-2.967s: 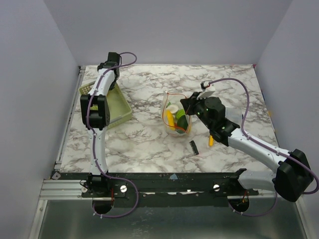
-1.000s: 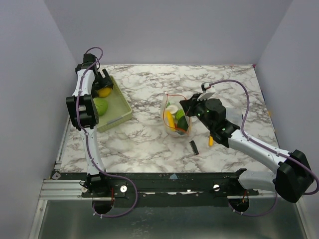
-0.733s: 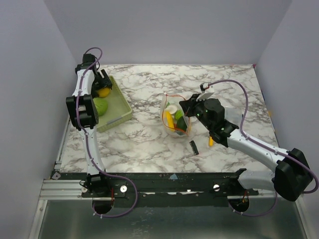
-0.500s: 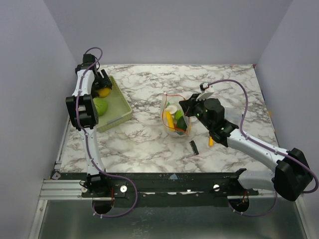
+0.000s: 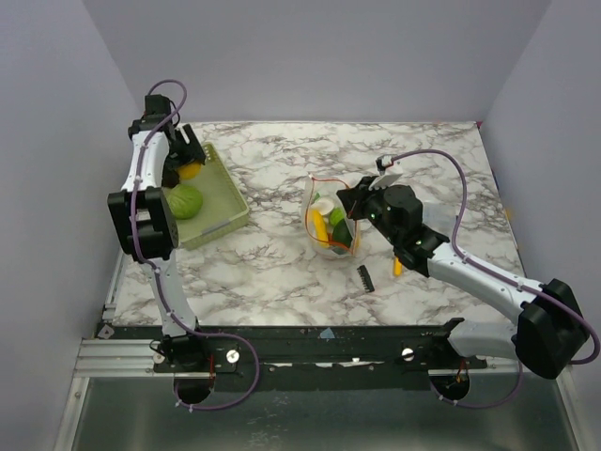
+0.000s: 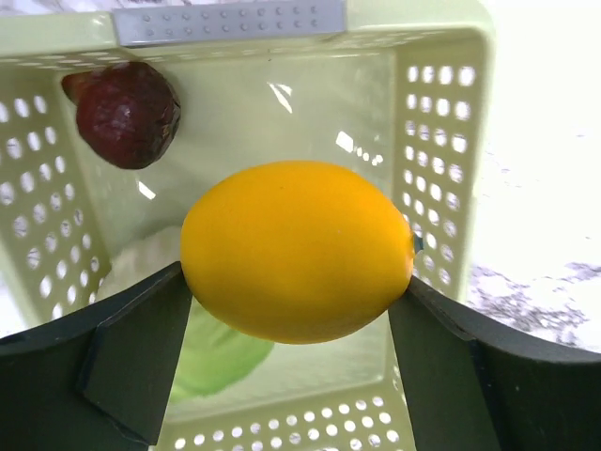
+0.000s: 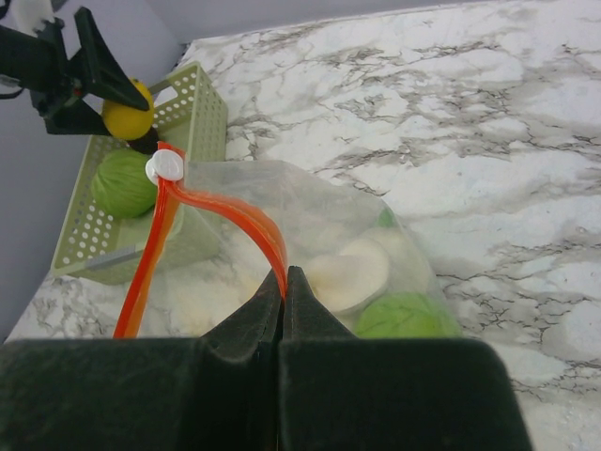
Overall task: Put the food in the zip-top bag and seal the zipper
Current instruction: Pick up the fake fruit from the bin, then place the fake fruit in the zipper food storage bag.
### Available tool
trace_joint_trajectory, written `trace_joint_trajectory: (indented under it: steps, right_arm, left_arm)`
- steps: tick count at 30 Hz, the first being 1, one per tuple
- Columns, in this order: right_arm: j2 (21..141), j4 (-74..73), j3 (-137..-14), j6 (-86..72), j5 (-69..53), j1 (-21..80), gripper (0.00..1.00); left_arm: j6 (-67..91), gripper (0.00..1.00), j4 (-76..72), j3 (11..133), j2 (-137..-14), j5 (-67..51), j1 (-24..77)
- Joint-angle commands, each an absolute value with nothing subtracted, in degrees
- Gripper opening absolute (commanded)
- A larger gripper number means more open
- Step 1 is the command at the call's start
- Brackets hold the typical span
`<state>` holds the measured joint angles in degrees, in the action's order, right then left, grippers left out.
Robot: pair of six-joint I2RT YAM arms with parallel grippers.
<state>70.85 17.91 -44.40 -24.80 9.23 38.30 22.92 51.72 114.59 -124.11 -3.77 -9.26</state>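
Lemon (image 6: pixel 296 249) pinched in left gripper (image 6: pixel 293 315), over basket (image 6: pixel 441 141). Bag (image 5: pixel 324 225) mid-table, roughly 4 o'clock from it in top view, mouth propped by right gripper (image 7: pixel 284 287) clamped on zipper (image 7: pixel 235 221).

slotted basket (image 5: pixel 223 193), marble table (image 5: pixel 272 268), black object (image 5: pixel 366 277)
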Motion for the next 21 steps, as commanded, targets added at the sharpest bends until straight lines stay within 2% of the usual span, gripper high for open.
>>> trace_joint_trajectory:
  steps: [1,7,12,17,21]
  right_arm:
    - [71.4,18.4,-45.5,-24.3,8.1,38.5,0.01]
    - [72.0,17.8,-46.1,-24.6,6.3,38.6,0.01]
    - [72.3,17.3,-46.3,-24.8,5.7,38.5,0.01]
    - [73.0,17.3,-46.5,-24.9,5.2,38.5,0.01]
    - [72.7,17.4,-46.4,-24.6,6.3,38.5,0.01]
  left_arm:
    - [22.8,0.02,50.5,112.1,-115.8,-6.7,-9.1]
    - [22.1,0.0,47.7,103.3,-104.2,-15.6,-5.3]
    - [20.8,0.0,41.3,94.4,-92.5,-26.4,3.6]
    - [22.7,0.0,27.3,82.7,-82.4,-35.5,15.5]
    - [20.9,0.0,15.8,73.6,-75.7,-36.4,23.4]
